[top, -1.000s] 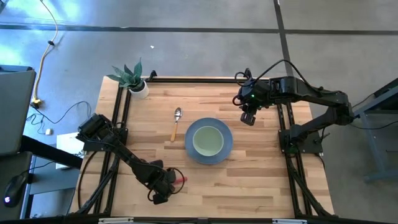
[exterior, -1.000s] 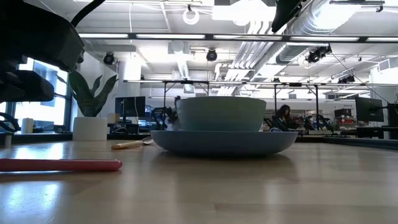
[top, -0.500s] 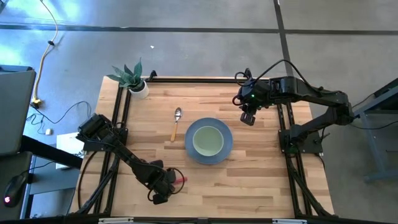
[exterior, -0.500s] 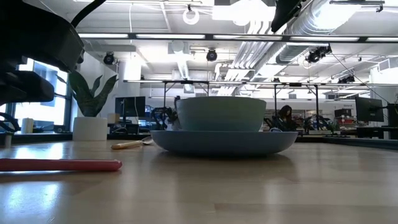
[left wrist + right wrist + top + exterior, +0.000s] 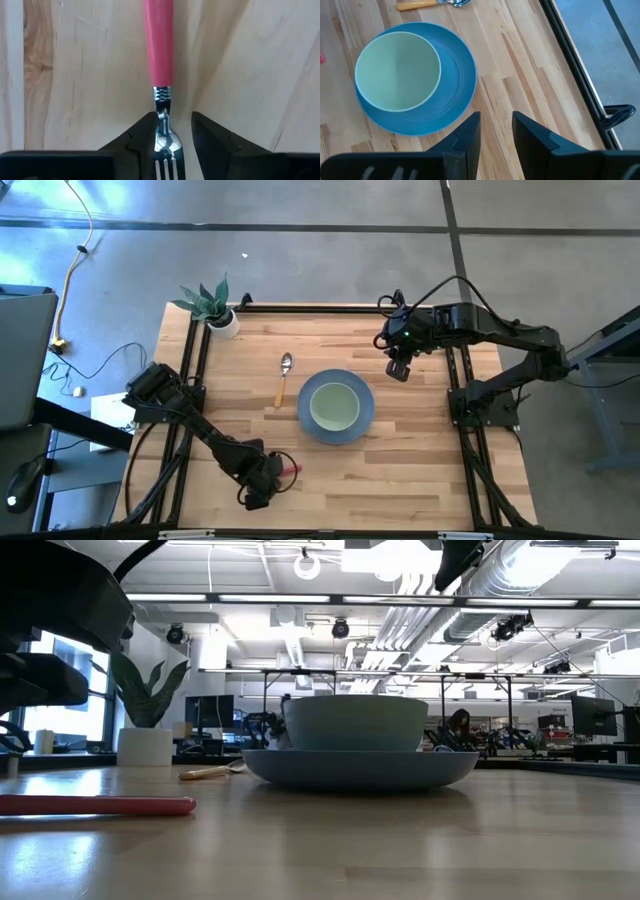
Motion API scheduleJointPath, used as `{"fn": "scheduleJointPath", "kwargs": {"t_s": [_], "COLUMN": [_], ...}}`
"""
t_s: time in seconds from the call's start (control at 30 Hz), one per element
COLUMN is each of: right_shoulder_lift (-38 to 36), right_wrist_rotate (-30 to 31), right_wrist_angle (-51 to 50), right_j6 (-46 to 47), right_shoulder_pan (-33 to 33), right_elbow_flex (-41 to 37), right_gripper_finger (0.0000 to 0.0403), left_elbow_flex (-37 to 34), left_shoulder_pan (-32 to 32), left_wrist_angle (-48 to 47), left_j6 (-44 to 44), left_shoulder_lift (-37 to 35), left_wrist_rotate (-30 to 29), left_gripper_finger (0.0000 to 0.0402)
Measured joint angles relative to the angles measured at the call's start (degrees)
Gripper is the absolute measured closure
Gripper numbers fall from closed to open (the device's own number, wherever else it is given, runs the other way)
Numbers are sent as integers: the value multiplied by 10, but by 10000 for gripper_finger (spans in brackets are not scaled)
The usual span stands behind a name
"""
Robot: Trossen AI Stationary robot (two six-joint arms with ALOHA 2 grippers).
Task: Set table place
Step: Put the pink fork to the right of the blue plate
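Note:
A fork with a pink handle [image 5: 159,40] and a metal head lies flat on the table [image 5: 420,470], near its front left. My left gripper [image 5: 172,130] is low over it and open, one finger on each side of the fork's metal neck [image 5: 162,107]. In the high view the pink handle end [image 5: 292,468] sticks out from under this gripper [image 5: 262,480]. My right gripper [image 5: 398,370] hangs open and empty above the far right of the table. A pale green bowl [image 5: 333,405] stands in a blue plate [image 5: 368,418] at the middle. My left gripper has the fork's neck [image 5: 161,120] between its fingers, which point down and along the fork. One finger [image 5: 145,135] stands right beside the neck; I cannot tell whether it touches. The other finger is clear of it. The fork lies on the table.
A spoon with a yellow handle [image 5: 283,378] lies left of the plate, toward the far side. A potted plant [image 5: 215,305] stands at the far left corner. Bare wood lies right of the plate and along the near edge.

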Motion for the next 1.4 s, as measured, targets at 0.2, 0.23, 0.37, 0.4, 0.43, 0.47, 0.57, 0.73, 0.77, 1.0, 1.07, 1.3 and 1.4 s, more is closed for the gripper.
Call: {"fn": "scheduleJointPath", "kwargs": {"t_s": [0.2, 0.23, 0.37, 0.4, 0.43, 0.47, 0.57, 0.73, 0.77, 1.0, 1.07, 1.3, 1.4], "right_shoulder_lift": [0, 0, 0, 0, 0, 0, 0, 0, 0, 2, 8, 68, 103], "right_wrist_rotate": [0, 0, 0, 0, 0, 0, 0, -7, -8, -21, -26, -60, -93], "right_wrist_angle": [1, 1, 1, 1, 1, 1, 1, 9, 14, 36, 39, 102, 151], "right_j6": [1, 1, 1, 1, 1, 2, 2, 1, 0, 0, 0, -47, -80], "right_shoulder_pan": [0, 0, 0, 0, 0, 0, 0, 0, 1, 20, 32, 70, 75], "right_elbow_flex": [0, 0, 0, 0, 0, 0, 0, 0, 0, 0, 0, 0, 0], "right_gripper_finger": [300, 300, 300, 300, 300, 300, 300, 300, 300, 300, 300, 300, 300], "left_elbow_flex": [-1, -1, -1, -1, -1, -1, -1, -4, -4, -2, -2, 47, 94], "left_shoulder_pan": [15, 16, 16, 16, 16, 16, 16, 21, 25, 64, 79, 132, 153], "left_wrist_angle": [-2, -2, -2, -2, -2, -2, -3, -30, -34, -51, -54, -149, -191], "left_j6": [39, 41, 33, 32, 30, 29, 25, 4, 1, 15, 25, 86, 132], "left_shoulder_lift": [0, 0, 0, 0, 0, 0, -8, -32, -41, -92, -110, -155, -156], "left_wrist_rotate": [3, 2, 0, 0, 0, 0, 0, -48, -57, -64, -67, -80, -106], "left_gripper_finger": [359, 377, 385, 389, 393, 395, 397, 399, 399, 400, 401, 401, 401]}}
